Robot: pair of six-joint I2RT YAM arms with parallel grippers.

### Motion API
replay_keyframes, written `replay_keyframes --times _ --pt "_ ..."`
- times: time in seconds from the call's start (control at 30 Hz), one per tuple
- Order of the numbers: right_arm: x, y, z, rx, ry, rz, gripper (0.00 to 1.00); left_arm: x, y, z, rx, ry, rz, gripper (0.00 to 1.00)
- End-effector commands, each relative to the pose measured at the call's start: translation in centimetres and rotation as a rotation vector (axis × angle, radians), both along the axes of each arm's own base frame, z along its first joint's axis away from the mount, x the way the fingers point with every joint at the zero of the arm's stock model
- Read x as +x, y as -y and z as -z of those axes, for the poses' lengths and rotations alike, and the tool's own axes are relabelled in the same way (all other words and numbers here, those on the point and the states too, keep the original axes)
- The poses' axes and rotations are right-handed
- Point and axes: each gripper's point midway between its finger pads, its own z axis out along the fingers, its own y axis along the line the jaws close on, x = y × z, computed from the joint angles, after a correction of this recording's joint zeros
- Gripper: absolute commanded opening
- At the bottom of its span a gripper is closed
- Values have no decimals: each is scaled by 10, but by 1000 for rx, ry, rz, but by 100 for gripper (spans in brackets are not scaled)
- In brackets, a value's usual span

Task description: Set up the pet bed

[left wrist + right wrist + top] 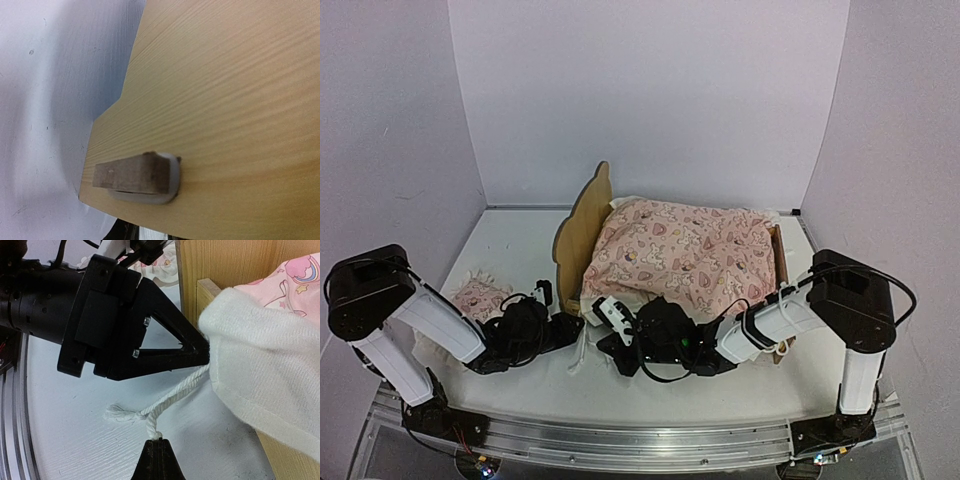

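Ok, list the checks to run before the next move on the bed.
1. Cord held by right gripper: ok, shut on it.
2. Hold of left gripper on the blanket corner: cannot tell.
3. Blanket spread over bed: ok.
4. Pillow on bed: not ok; it lies on the table, left of the bed.
5. Grippers apart from each other: ok, though close.

Soft, even light; the left wrist view is blurred.
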Motion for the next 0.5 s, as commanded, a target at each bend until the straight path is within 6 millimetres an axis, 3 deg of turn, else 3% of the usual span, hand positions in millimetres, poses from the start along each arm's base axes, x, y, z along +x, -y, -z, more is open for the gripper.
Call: replay_keyframes --times 0.0,0.13,0.3,0.47 --pt "3 -7 -47 118 42 -7 0 21 15 -36 -58 122 -26 19" --pt "3 -8 -47 120 41 -10 0 22 16 -40 -81 145 -23 16" --pt "5 -9 -47 123 32 5 0 22 14 -46 -85 180 -21 4" --pt "21 -8 -46 117 29 94 0 13 7 -49 -77 194 3 0"
